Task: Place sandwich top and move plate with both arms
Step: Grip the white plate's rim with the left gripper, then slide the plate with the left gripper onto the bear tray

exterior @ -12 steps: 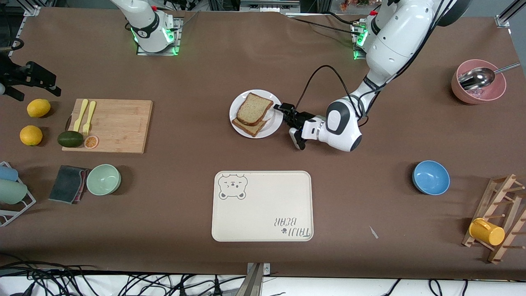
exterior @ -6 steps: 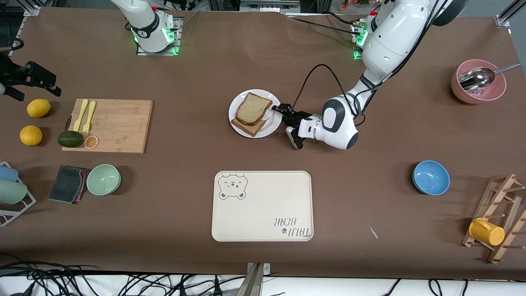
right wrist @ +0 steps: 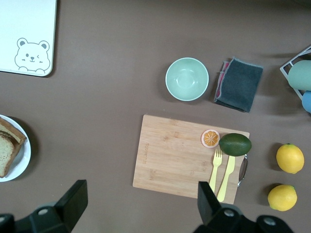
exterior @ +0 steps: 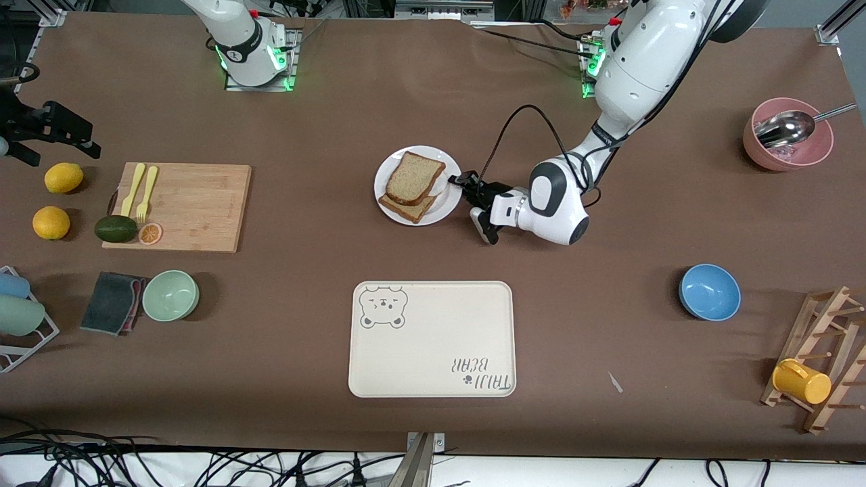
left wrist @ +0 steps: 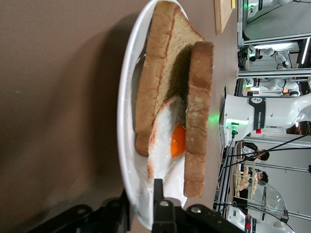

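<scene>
The sandwich top [exterior: 414, 177] lies on a fried egg [left wrist: 167, 141] and a lower slice on the plate [exterior: 446, 208], mid-desk between my two bases. My left hand [exterior: 467, 188] pinches the plate's rim at my left arm's side. My right hand [right wrist: 141, 201] waits wide open, empty, above the cutting board [right wrist: 167, 162].

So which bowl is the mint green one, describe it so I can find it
Start at the wooden cutting board toward the right arm's end of the table. Nearer the front camera sits the mint green bowl, beside a dark folded cloth. The other bowls are blue and pink.
</scene>
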`<state>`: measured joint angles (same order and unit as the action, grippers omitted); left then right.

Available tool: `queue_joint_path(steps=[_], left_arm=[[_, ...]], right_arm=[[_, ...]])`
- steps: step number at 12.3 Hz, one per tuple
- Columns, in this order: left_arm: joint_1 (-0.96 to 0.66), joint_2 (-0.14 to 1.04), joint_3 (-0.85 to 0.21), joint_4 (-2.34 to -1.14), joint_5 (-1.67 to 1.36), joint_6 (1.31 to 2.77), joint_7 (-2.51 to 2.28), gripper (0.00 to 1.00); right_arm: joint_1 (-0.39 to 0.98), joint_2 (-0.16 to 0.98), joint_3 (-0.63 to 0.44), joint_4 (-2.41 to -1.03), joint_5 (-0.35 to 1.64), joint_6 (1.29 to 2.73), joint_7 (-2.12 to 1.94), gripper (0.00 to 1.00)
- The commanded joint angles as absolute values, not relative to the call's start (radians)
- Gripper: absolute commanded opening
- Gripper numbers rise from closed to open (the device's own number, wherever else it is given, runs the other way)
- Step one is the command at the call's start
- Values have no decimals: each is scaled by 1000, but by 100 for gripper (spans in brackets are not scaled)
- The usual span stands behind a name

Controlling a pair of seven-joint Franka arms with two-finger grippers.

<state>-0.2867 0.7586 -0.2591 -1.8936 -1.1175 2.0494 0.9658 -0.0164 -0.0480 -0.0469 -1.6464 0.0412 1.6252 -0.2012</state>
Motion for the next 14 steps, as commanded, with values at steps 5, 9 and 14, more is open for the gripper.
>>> queue_joint_path(steps=[5,9,14], left_arm=[[-287,743,-252,-1911,-1143,2056,985,0],[-243,692,-252,-1895,-1143,1997,858,0],[-172,663,-250,-1833,-1109,1859,680,0]], right_arm=[[-20,-57,-40,-1638,28,1615,-190,100],[-20,-57,-40,-1638,28,1615,-190,100],[-20,-57,-38,-1638,28,1615,-189,100]])
